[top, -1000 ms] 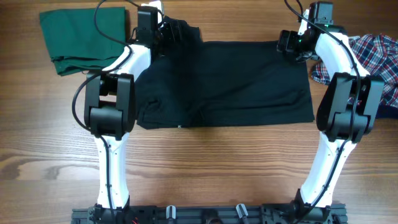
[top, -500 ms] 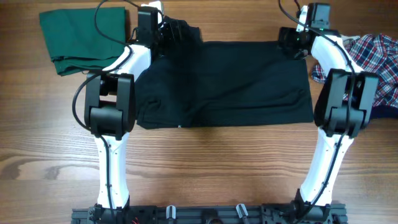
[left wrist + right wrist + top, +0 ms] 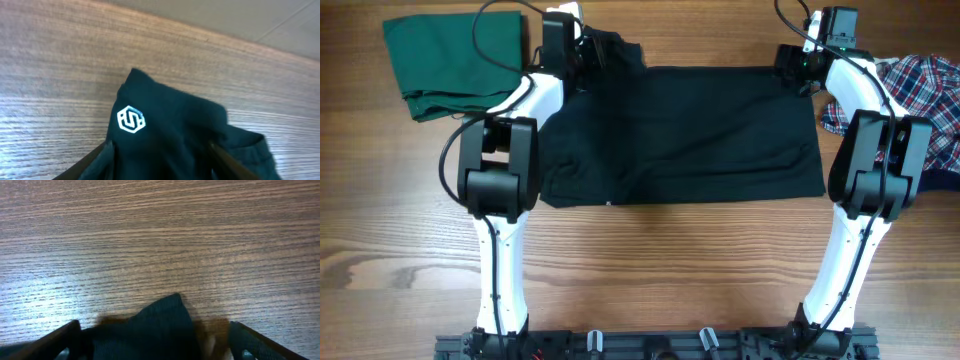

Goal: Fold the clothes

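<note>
Over the last second the right arm has crept to the far right corner of the black polo shirt (image 3: 690, 130), while the left arm has held its place at the bunched far left corner. There the left fingers (image 3: 95, 159) have begun drawing in on the cloth. This reads as the setting of a two-corner grasp along the far edge, the step needed before that edge can be lifted and carried over for a fold. In the left wrist view the shirt fills the gap between the left fingers. A raised ridge of fabric with the white logo (image 3: 131, 119) sits just ahead of their tips, and bare table (image 3: 60, 60) lies beyond it. The fingers show apart at either side of the wad, but whether they have bitten on it I cannot tell. The right fingers (image 3: 62, 339) stand wide apart, and one pointed corner of the shirt pokes up between them. It sits nearer the right-hand finger in that view and is not clamped. The rest of the shirt lies spread flat on the table behind both pairs of fingers, toward the arm bases.
</note>
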Tool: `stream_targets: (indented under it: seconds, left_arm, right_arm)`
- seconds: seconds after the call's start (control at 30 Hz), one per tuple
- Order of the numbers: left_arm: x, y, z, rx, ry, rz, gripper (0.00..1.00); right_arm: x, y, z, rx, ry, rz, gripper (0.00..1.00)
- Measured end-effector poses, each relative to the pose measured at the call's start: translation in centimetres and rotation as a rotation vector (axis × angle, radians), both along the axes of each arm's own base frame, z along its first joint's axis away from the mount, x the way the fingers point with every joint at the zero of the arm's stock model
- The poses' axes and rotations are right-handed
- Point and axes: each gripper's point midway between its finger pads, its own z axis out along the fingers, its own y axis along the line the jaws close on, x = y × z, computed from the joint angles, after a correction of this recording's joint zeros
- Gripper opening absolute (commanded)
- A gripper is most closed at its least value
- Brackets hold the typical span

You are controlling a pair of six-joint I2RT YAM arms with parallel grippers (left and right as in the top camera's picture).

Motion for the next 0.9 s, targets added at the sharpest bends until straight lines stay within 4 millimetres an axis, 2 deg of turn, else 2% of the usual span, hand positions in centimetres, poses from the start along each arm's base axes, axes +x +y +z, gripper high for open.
stream_targets:
  seconds: [0.13,0.23,0.33,0.43,0.5,0.57,0.67,0.7,0.73,0.77,0.83,0.9]
  left_arm:
    - [0.2,-0.1,-0.3,-0.011,-0.003,0.005,0.8]
    - [0.3,-0.2,-0.2,-0.012,-0.006,0.002,0.88]
    - [0.4,0.1,-0.1,-0.004,-0.006,0.018,0.89]
    - [0.5,0.4,-0.1,0.005,-0.007,0.034,0.86]
    - [0.5,0.5,-0.1,0.008,-0.007,0.042,0.77]
    - [0.4,0.7,-0.3,0.008,0.004,0.05,0.55]
    - [0.2,0.8,-0.6,0.009,0.019,0.062,0.35]
    - [0.1,0.7,-0.7,0.004,0.026,0.064,0.25]
    - [0.1,0.6,-0.8,0.009,0.027,0.063,0.16]
    - [0.0,0.5,-1.0,0.012,0.031,0.06,0.04]
    - [-0.2,0.0,-1.2,0.01,0.039,0.055,0.04]
    - [-0.3,-0.6,-1.3,0.012,0.04,0.047,0.04]
  right_arm:
    - [-0.1,0.1,0.0,0.005,0.003,0.002,0.93]
    - [-0.1,0.2,0.0,0.01,0.003,0.007,0.94]
    - [-0.1,0.3,0.0,0.014,0.003,0.009,0.95]
    - [-0.1,0.3,0.0,0.014,0.005,0.01,0.95]
    - [-0.1,0.4,-0.1,0.016,0.007,0.011,0.94]
    - [-0.2,0.4,-0.1,0.016,0.01,0.012,0.83]
    - [-0.3,0.4,-0.1,0.018,0.015,0.011,0.73]
    - [-0.3,0.4,-0.1,0.019,0.018,0.011,0.69]
    - [-0.4,0.4,-0.2,0.019,0.02,0.01,0.59]
    - [-0.4,0.4,-0.2,0.02,0.023,0.012,0.36]
    - [-0.6,0.5,-0.2,0.023,0.03,0.014,0.16]
    - [-0.6,0.7,-0.3,0.029,0.032,0.015,0.04]
